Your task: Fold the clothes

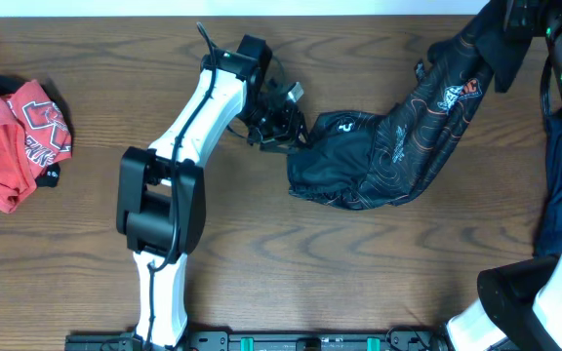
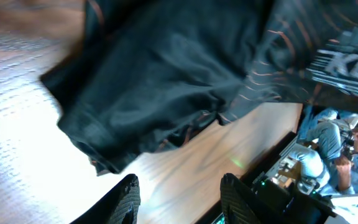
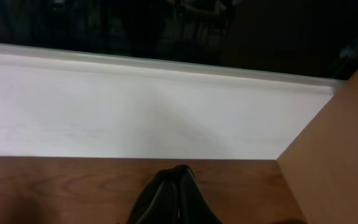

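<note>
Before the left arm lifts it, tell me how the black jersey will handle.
Probably floppy: the black jersey sags from its raised end into a crumpled heap on the table. Likely light: the thin cloth lies in soft wrinkles. Pushed, it would probably bunch up rather than slide whole.

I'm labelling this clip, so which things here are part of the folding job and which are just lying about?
In the job: black jersey, gripped at one end by the right gripper; open left gripper beside its other end; red garment, crumpled at the left, untouched.
Lying about: blue cloth at the right edge, purpose unclear.
</note>
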{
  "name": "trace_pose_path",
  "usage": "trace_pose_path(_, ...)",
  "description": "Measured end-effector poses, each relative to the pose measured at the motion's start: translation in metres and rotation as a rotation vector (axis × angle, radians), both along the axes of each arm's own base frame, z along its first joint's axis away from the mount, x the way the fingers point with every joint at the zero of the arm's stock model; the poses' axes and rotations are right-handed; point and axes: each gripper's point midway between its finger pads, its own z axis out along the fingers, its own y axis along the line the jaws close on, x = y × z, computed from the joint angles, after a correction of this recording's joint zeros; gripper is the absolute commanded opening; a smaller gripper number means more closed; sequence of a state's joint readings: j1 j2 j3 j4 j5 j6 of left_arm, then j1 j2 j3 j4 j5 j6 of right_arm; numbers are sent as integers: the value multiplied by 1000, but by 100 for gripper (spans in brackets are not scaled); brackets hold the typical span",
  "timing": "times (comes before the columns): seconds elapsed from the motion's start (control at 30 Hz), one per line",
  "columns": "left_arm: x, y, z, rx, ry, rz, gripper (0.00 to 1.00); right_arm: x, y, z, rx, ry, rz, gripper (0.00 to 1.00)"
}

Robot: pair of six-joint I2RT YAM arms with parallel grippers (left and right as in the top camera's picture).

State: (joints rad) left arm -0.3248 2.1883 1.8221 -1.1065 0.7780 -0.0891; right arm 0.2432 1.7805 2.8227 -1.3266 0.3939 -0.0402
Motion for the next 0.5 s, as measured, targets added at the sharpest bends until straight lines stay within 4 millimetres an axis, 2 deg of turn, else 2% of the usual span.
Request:
trace_pose_path(0.3, -7, 7, -52, 47, 140, 10, 45, 1, 5, -1, 7, 3, 27, 1)
trace_pose_path(0.5, -9, 11, -77, 82, 176, 8, 45, 1, 9, -1, 15, 5, 53, 1)
